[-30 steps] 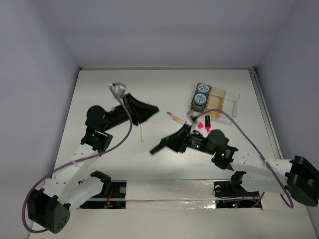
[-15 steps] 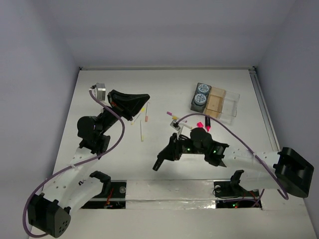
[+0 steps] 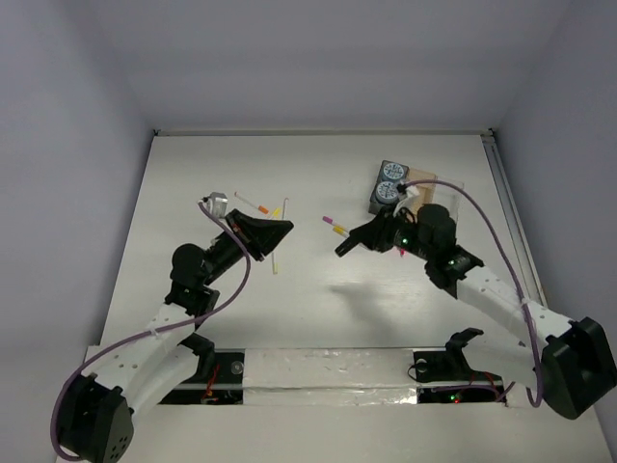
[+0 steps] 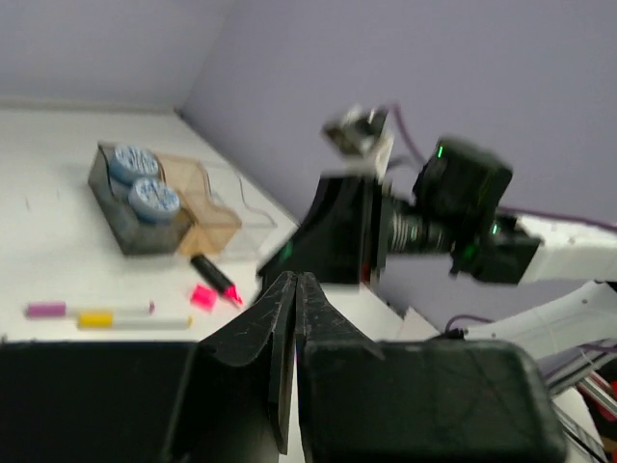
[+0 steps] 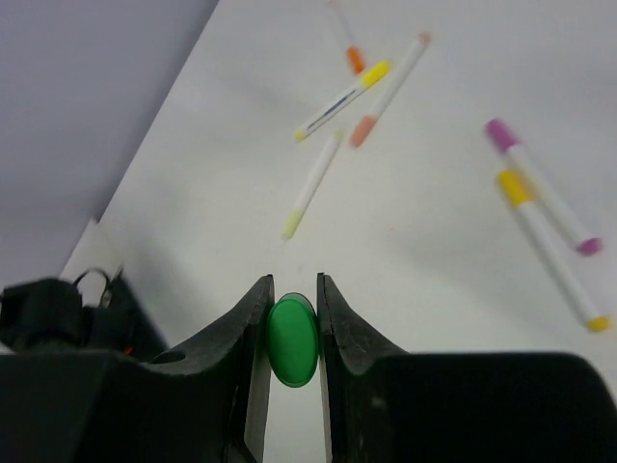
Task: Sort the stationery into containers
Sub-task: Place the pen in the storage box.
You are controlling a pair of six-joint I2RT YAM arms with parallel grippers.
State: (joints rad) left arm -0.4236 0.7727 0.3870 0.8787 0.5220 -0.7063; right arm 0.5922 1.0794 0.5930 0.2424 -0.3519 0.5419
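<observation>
Six pens (image 5: 313,185), two canisters (image 4: 154,198), and one marker (image 4: 214,279), tray (image 4: 217,217), green piece (image 5: 291,340), pink piece (image 4: 202,296).

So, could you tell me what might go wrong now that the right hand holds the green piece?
The green piece is pinched near the tips of the right hand, so it may slip out on the way. The tray has small compartments beside the canisters; a drop could miss or bump them.

A small glossy green oval piece (image 5: 292,340) shows at lower centre, between the matte black right gripper (image 5: 292,287). Higher up lie thin white pens (image 5: 313,183) tipped orange, yellow and pink-purple. Upper left in the left wrist view are 2 round blue-grey canisters (image 4: 154,198) with pale patterned tops. They sit in a clear plastic tray (image 4: 214,224) with a tan base and a dark section.
</observation>
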